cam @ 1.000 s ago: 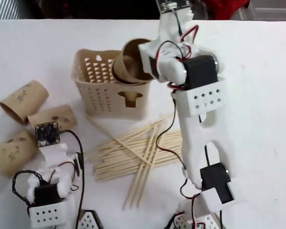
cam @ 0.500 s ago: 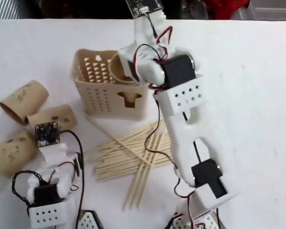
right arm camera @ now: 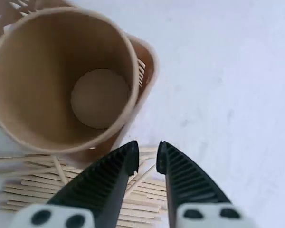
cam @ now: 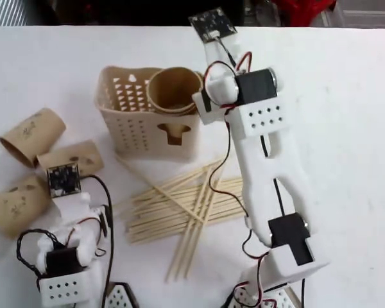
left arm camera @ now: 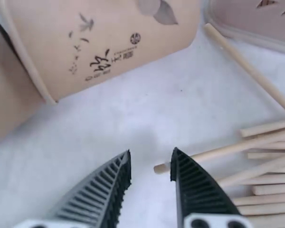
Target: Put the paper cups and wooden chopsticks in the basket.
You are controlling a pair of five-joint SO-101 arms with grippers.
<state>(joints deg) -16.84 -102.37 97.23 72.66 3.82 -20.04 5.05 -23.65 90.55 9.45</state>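
Observation:
A paper cup (cam: 174, 90) (right arm camera: 61, 80) stands upright, mouth up, in the near right corner of the beige basket (cam: 131, 125) (right arm camera: 148, 64). My right gripper (right arm camera: 147, 154) hovers just beside that corner, its fingers slightly open and holding nothing. Three more paper cups lie on their sides at the left: one (cam: 32, 135), another (cam: 70, 157) and a third (cam: 16, 205). Wooden chopsticks (cam: 186, 205) (left arm camera: 261, 161) lie in a loose pile in front of the basket. My left gripper (left arm camera: 149, 159) is open low over the table, between a lying cup (left arm camera: 99, 42) and the chopstick ends.
The right arm (cam: 269, 173) stretches over the right part of the chopstick pile. The left arm's base (cam: 61, 269) sits at the near left. Bare white table lies to the right and behind the basket.
The right gripper carried the cup over the basket and let it go; the cup now stands inside. The arm has swung back to the right. The left arm is unchanged.

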